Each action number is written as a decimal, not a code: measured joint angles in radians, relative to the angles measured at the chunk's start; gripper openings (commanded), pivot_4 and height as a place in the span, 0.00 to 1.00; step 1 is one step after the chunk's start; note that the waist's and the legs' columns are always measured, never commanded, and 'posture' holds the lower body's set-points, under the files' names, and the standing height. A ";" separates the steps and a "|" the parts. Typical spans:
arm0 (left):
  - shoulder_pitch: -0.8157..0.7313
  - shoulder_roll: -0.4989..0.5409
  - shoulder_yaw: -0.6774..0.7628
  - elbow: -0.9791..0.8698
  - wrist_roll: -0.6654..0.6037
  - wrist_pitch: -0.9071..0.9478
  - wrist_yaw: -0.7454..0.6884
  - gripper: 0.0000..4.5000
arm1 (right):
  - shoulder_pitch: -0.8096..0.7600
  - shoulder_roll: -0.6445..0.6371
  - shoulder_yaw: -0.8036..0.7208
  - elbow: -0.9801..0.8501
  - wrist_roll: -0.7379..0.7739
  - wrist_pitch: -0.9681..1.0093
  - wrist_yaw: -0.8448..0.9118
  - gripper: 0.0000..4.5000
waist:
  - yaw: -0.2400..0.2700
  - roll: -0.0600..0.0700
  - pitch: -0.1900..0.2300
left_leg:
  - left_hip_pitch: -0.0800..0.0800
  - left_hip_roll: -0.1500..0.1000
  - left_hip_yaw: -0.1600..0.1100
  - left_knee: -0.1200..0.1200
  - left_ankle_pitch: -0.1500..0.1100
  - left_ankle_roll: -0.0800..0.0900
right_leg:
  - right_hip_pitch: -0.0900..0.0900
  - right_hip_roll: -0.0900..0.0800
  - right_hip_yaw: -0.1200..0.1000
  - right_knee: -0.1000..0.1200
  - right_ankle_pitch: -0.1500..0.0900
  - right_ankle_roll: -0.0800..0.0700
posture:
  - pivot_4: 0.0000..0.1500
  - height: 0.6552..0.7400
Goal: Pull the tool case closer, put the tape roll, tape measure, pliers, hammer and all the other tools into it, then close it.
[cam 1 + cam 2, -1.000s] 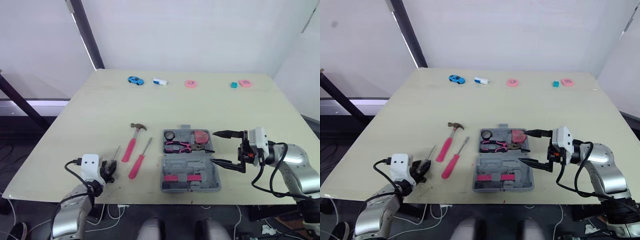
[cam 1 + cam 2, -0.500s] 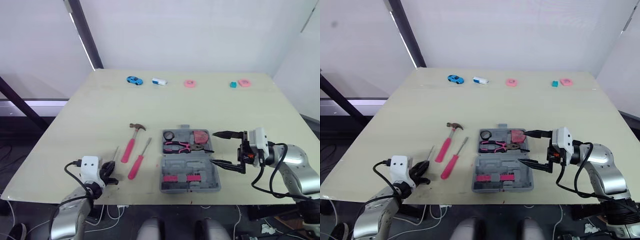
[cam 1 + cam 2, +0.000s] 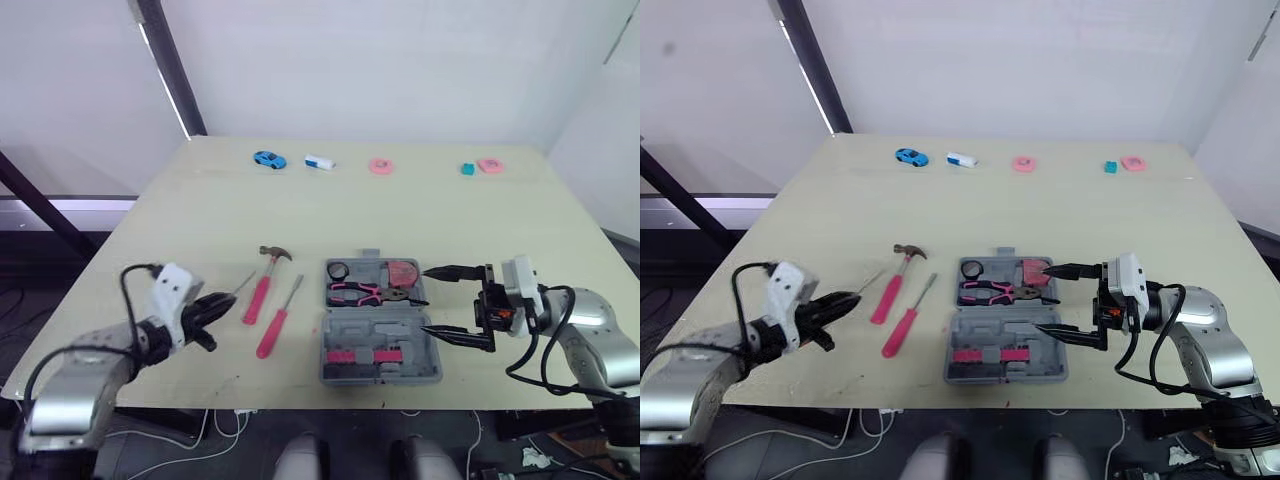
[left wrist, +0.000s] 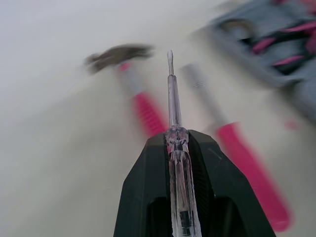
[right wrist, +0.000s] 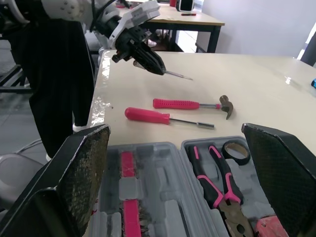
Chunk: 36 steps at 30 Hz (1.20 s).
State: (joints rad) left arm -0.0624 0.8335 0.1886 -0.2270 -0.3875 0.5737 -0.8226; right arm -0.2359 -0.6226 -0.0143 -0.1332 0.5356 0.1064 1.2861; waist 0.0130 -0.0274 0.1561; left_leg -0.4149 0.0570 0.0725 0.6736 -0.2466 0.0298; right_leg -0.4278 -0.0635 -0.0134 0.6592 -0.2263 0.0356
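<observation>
The grey tool case (image 3: 381,325) lies open near the front edge, with pink pliers (image 3: 360,293), a black tape roll (image 3: 339,270) and a pink tape measure (image 3: 403,272) in it. A pink-handled hammer (image 3: 262,288) and a pink screwdriver (image 3: 275,325) lie left of the case. My left gripper (image 3: 208,310) is shut on a small clear-handled screwdriver (image 4: 170,98), held above the table with its tip toward the hammer. My right gripper (image 3: 428,300) stands open at the case's right side, one finger (image 5: 84,173) at each half.
Along the far edge lie a blue toy car (image 3: 267,159), a white and blue item (image 3: 320,163), a pink roll (image 3: 380,167), a teal block (image 3: 467,170) and another pink piece (image 3: 489,166). The table's front edge runs just below the case.
My left gripper has risen from the front edge, lifting the small clear screwdriver off the table and toward the hammer. The right gripper has edged slightly toward the case.
</observation>
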 measured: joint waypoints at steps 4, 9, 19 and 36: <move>-0.160 0.059 -0.132 0.006 0.000 0.011 -0.143 0.02 | 0.019 -0.020 -0.009 0.001 0.000 -0.001 -0.002 1.00 | 0.001 0.001 0.001 | -0.001 0.000 0.002 -0.001 0.000 0.000 | 0.000 0.001 0.000 -0.001 0.000 0.000 | 1.00 0.99; -0.319 0.060 -0.313 0.064 0.051 0.001 -0.269 0.02 | 0.045 -0.030 -0.035 -0.003 0.000 -0.003 -0.011 1.00 | -0.002 0.001 0.001 | -0.001 0.000 0.002 -0.002 0.000 0.000 | -0.001 0.003 0.001 -0.001 0.000 0.001 | 1.00 0.99; -0.629 -0.138 -0.634 0.287 0.242 -0.072 -0.422 0.02 | 0.114 -0.063 -0.108 -0.019 0.003 -0.007 -0.042 1.00 | -0.003 0.000 0.001 | -0.001 -0.001 0.001 0.000 0.000 0.000 | 0.000 0.011 0.010 -0.001 -0.001 0.004 | 1.00 0.99; -0.729 -0.288 -0.751 0.459 0.400 -0.033 -0.464 0.02 | 0.153 -0.085 -0.114 -0.013 -0.036 -0.047 -0.057 1.00 | 0.000 0.000 0.002 | -0.001 -0.001 0.000 0.000 0.000 0.000 | 0.000 0.013 0.012 0.000 0.001 0.006 | 1.00 0.99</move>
State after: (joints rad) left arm -0.7916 0.5458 -0.5624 0.2324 0.0123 0.5404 -1.2863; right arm -0.0830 -0.7074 -0.1282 -0.1461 0.4993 0.0593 1.2288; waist 0.0130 -0.0275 0.1578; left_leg -0.4163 0.0564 0.0723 0.6739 -0.2465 0.0301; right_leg -0.4278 -0.0505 -0.0016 0.6588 -0.2255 0.0417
